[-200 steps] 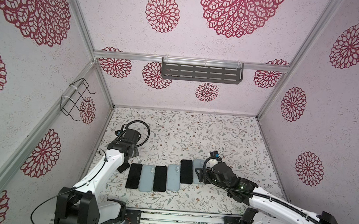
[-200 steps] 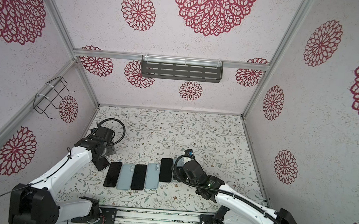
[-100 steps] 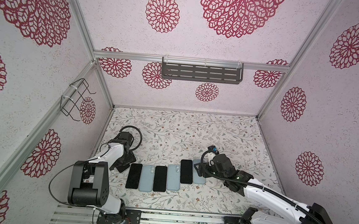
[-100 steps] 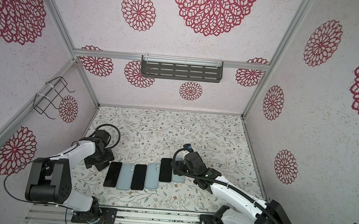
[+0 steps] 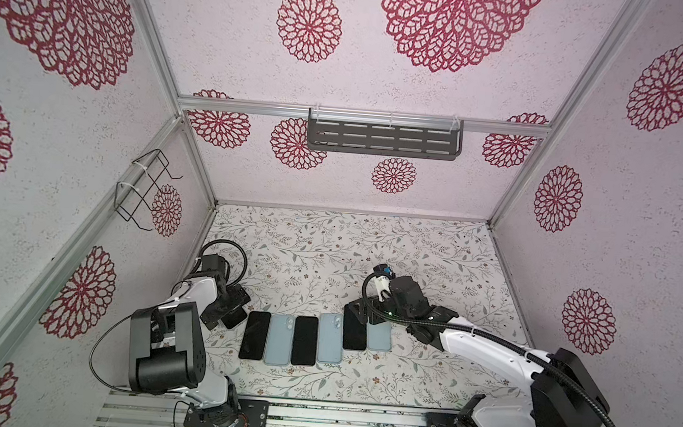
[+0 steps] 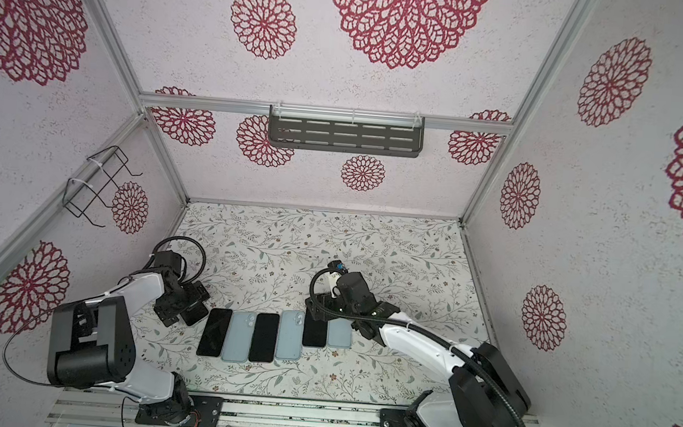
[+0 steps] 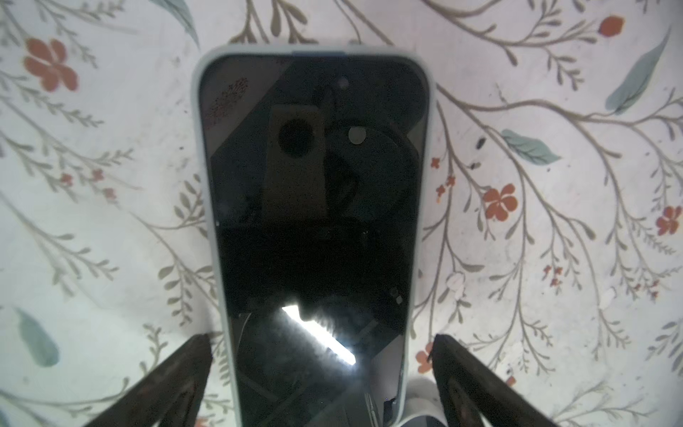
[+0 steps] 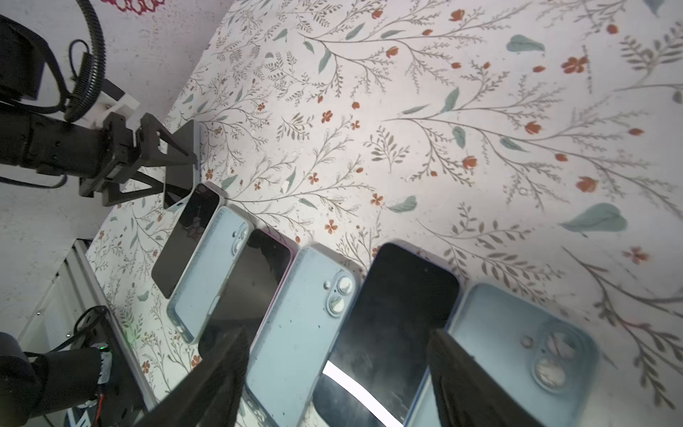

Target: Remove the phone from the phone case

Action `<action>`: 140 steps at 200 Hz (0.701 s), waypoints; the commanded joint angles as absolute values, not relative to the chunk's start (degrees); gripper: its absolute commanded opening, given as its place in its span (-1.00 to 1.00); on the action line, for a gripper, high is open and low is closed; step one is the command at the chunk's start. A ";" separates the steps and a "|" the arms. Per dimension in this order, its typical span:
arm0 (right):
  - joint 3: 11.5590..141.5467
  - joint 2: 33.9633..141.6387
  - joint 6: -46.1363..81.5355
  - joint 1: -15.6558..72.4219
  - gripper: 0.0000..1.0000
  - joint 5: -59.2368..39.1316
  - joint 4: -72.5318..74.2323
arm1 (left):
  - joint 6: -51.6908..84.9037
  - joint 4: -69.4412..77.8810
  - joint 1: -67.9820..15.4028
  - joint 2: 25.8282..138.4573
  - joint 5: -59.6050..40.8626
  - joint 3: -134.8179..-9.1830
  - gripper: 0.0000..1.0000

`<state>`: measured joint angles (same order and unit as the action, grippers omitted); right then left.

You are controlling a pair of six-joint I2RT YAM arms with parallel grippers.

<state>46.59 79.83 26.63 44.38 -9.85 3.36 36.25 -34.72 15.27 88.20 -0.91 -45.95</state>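
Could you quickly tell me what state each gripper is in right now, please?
Left gripper: open, astride the cased phone, not gripping it.
Right gripper: open, empty, over the row of phones.

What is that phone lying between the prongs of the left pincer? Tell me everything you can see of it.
The phone is a slab with rounded corners, in a pale bluish case whose rim frames it. Its glossy black screen faces up, mirroring the camera and a bright strip of light. It lies on the flowered table cover at the left end of the row of phones, skewed from them. The left pincer straddles one end, open, cloth showing either side, so nothing grips it.
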 commanded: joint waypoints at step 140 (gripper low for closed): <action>81.59 115.04 30.67 45.96 0.59 -31.03 11.32 | 35.70 -38.04 17.94 97.87 -1.12 -49.38 0.49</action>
<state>76.95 113.43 30.00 45.74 -26.59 10.44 36.60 -36.10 18.50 93.23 -2.63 -50.39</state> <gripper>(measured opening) 0.795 0.755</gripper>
